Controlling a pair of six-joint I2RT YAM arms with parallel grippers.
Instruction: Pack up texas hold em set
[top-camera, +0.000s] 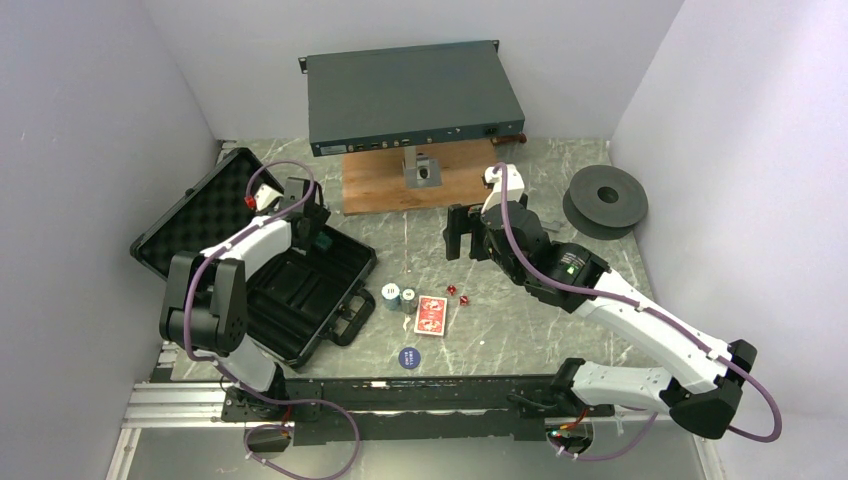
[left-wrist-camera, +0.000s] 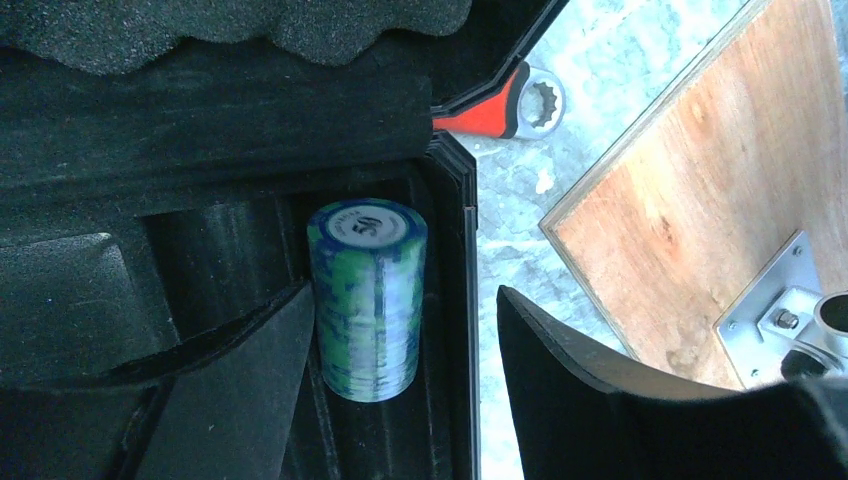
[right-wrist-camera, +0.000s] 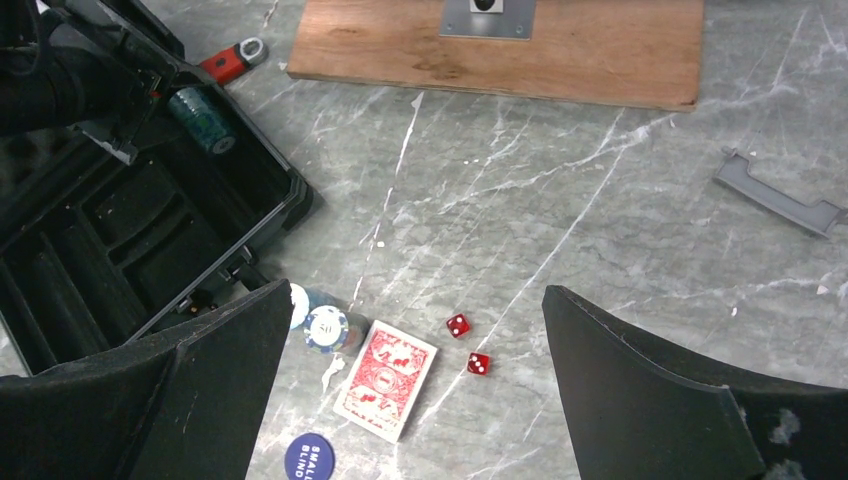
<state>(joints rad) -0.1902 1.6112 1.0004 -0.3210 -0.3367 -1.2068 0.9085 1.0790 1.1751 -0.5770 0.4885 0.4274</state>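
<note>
Chip stack (left-wrist-camera: 368, 300) seated in the black briefcase's (top-camera: 300, 292) edge slot.
Left gripper (left-wrist-camera: 400, 420) is spread around it, gripping nothing; right gripper (right-wrist-camera: 415, 400) hangs spread and empty over two loose chip stacks (right-wrist-camera: 326, 328), red-backed deck (right-wrist-camera: 385, 380), two red dice (right-wrist-camera: 459, 325) and blue disc (right-wrist-camera: 308, 458) on the table (right-wrist-camera: 620, 220).

Left arm (top-camera: 250, 238), right arm (top-camera: 650, 322): white shells, black joint housings, looping purple cables; fingers (right-wrist-camera: 200, 390) matte black wedges.
</note>
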